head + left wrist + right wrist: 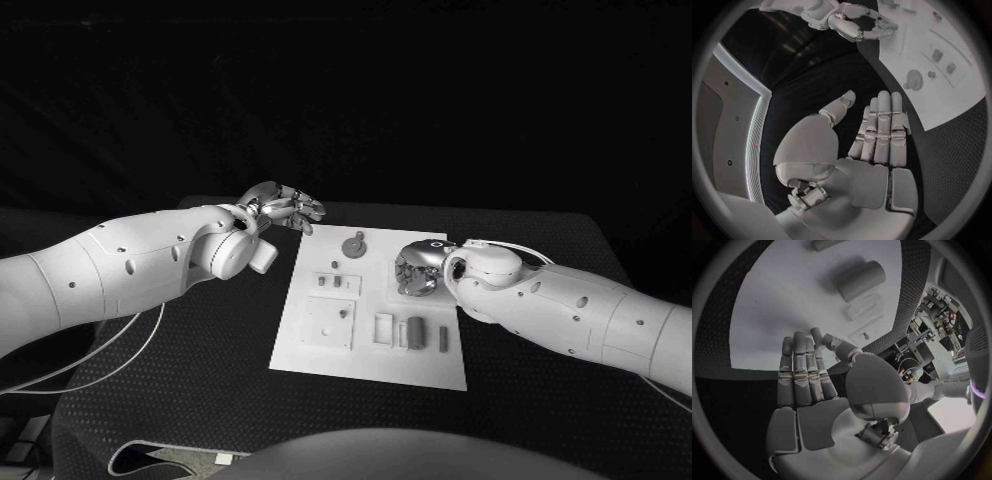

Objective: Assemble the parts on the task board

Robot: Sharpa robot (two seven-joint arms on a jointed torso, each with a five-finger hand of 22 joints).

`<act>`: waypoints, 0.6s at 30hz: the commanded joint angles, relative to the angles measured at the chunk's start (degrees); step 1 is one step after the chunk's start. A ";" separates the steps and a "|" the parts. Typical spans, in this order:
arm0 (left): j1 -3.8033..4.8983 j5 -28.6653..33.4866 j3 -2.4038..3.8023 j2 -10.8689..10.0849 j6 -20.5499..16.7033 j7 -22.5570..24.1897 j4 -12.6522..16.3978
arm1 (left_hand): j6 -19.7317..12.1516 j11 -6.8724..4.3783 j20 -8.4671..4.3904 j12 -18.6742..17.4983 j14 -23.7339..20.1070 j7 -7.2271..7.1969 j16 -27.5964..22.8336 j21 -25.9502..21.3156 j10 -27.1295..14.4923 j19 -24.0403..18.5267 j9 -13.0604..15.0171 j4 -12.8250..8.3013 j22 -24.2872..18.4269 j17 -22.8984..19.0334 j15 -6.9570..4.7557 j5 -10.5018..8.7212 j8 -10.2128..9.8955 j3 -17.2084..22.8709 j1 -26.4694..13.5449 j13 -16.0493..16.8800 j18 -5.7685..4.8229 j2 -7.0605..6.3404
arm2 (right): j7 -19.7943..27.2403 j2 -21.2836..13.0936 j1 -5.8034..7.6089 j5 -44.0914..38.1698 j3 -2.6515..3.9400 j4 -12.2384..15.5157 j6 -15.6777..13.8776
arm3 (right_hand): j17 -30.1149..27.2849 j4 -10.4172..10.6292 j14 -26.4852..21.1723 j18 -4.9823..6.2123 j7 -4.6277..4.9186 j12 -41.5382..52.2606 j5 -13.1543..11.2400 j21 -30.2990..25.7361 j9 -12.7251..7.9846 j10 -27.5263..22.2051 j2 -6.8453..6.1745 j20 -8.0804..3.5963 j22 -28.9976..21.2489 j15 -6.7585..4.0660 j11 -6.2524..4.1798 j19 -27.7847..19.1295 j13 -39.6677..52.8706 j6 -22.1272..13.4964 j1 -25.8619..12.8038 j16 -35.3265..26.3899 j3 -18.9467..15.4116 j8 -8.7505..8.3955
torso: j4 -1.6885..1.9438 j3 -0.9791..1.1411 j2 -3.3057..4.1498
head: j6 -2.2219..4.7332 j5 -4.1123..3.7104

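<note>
Looking down at the black table, we see the task board lying flat in its middle, grey parts resting on it; our left hand hovers just off the board's far left corner, fingers straight and apart, holding nothing; our right hand hangs over the board's right edge, fingers extended, likewise empty.

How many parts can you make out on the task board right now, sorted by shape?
Round disc-like part: 1
Small studs: 2
Small blocks: 2
Long pieces: 2
Frame-like pieces: 2
Total: at least 9 on the task board; the right robot hand hovers over one edge and may hide more.
</note>
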 commanded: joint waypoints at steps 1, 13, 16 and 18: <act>0.06 0.31 0.04 0.18 0.73 0.70 0.03 | -0.56 -0.05 0.06 -0.03 0.42 -0.04 -0.38 -0.29 -0.48 0.24 -0.08 0.09 -0.06 0.07 0.15 0.16 0.28 -0.25 -0.34 0.07 0.21 -0.21 | 0.20 0.30 -0.13 -1.01 -0.08 -0.34 -0.84 | 0.06 -0.41 0.55 0.32 -0.06 0.34 -0.18 0.41 0.05 0.31 0.47 -0.02 1.30 0.01 0.06 0.44 0.09 0.51 0.03 0.39 -0.04 0.31 | -0.01 -0.01 0.00 | -0.06 -0.02; 0.06 0.32 0.04 0.26 0.75 0.67 -0.08 | -0.59 -0.05 0.06 -0.04 0.42 -0.03 -0.43 -0.30 -0.50 0.24 -0.11 0.11 -0.08 0.14 0.15 0.17 0.29 -0.26 -0.35 0.07 0.22 -0.18 | 0.20 1.21 -0.73 -2.42 -0.43 -1.63 -2.04 | 0.22 -2.45 1.12 0.32 -0.46 0.69 -0.18 0.65 0.28 1.23 1.68 -0.26 1.33 -0.33 -0.34 1.01 0.80 1.57 0.72 0.63 0.64 0.66 | 0.00 -0.02 0.00 | -0.16 -0.13; 0.06 0.33 0.04 0.27 0.74 0.67 -0.06 | -0.59 -0.05 0.06 -0.04 0.42 -0.03 -0.44 -0.30 -0.50 0.24 -0.11 0.11 -0.09 0.16 0.15 0.17 0.30 -0.25 -0.35 0.07 0.22 -0.17 | 0.40 1.28 -1.03 -2.80 -0.44 -1.58 -3.53 | 0.63 -2.80 2.37 0.32 -1.12 1.47 -0.19 1.31 0.74 2.84 2.48 -0.82 1.39 -0.99 -1.07 2.17 1.55 3.12 1.92 1.38 0.91 1.40 | 0.03 0.00 -0.01 | -0.23 -0.08; 0.06 0.33 0.04 0.24 0.72 0.66 -0.08 | -0.60 -0.05 0.06 -0.04 0.42 -0.03 -0.45 -0.30 -0.50 0.24 -0.11 0.11 -0.09 0.17 0.15 0.17 0.30 -0.25 -0.34 0.07 0.22 -0.16 | 0.54 1.20 -1.09 -2.85 -0.44 -1.40 -4.45 | 1.90 -2.91 4.13 0.32 -1.73 2.32 -0.19 2.68 1.35 4.45 3.08 -1.67 1.50 -1.83 -1.91 4.14 2.57 4.54 3.04 3.60 0.74 2.09 | 0.02 0.01 -0.01 | -0.26 -0.06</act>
